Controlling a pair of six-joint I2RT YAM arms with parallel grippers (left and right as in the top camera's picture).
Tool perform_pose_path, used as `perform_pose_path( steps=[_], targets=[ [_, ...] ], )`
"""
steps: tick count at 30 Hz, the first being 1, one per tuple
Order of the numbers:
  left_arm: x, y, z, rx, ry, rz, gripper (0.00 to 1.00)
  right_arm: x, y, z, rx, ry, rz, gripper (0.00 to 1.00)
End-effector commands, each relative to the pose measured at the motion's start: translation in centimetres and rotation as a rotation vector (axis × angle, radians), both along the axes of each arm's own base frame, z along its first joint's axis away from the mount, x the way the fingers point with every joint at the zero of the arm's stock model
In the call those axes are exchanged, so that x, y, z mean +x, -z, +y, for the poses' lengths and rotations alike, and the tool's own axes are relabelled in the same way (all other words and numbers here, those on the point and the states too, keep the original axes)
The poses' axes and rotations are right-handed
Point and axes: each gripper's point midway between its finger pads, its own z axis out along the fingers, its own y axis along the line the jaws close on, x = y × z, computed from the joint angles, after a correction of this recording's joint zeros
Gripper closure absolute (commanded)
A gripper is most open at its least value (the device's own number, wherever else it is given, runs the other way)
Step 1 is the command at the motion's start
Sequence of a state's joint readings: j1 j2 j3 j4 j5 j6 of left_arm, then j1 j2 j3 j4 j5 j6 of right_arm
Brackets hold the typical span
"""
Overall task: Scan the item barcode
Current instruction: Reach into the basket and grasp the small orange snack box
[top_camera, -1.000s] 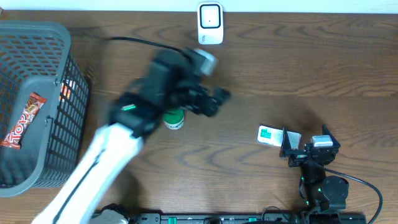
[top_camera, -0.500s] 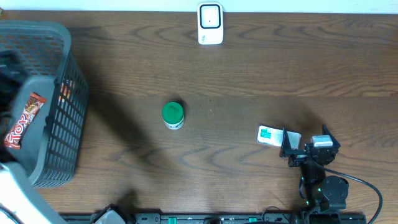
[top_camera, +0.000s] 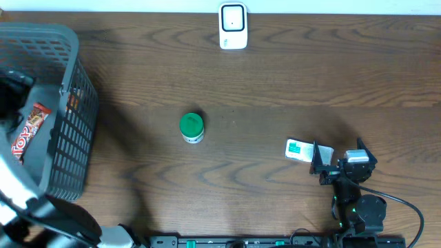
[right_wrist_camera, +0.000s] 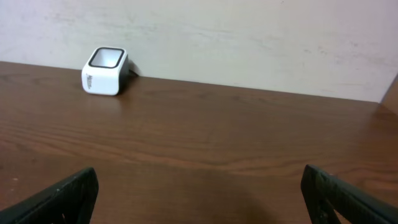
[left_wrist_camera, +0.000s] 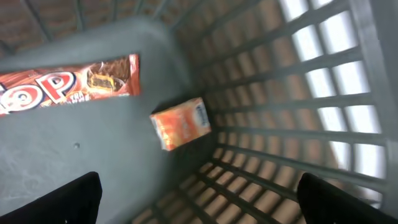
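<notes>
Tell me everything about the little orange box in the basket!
The little orange box looks like cardboard: orange, with a pale patch and a bluish mark at one end. It is closed and lies flat, turned askew, on the floor of the grey basket, close to the mesh wall. The red candy bar lies nearby but apart from it.

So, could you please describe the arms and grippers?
The left arm is a white link with black joints. The right arm is black, with a grey wrist block, a green light and a black cable. The fingers of the left gripper and right gripper are black.
</notes>
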State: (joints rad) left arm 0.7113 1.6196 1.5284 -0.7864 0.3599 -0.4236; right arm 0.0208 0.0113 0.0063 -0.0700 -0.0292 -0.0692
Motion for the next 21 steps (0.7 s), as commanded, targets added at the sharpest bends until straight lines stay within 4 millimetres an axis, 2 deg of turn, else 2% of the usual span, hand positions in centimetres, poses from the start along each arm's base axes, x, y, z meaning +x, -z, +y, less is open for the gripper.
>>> perform_pose_path(
  steps=[1, 7, 21],
  targets=[
    [1.4, 2.6, -0.4, 0.018, 0.004, 0.083, 0.02, 0.0, 0.1, 0.0, 0.012, 0.003, 0.003, 0.01],
    [3.7, 7.2, -0.8, 0.001, -0.023, 0.168, 0.02, 0.0, 0.1, 0.0, 0.012, 0.003, 0.003, 0.01],
    [7.1, 15.5, -1.4, -0.071, -0.023, 0.240, 0.02, 0.0, 0.1, 0.0, 0.012, 0.003, 0.003, 0.01]
  ],
)
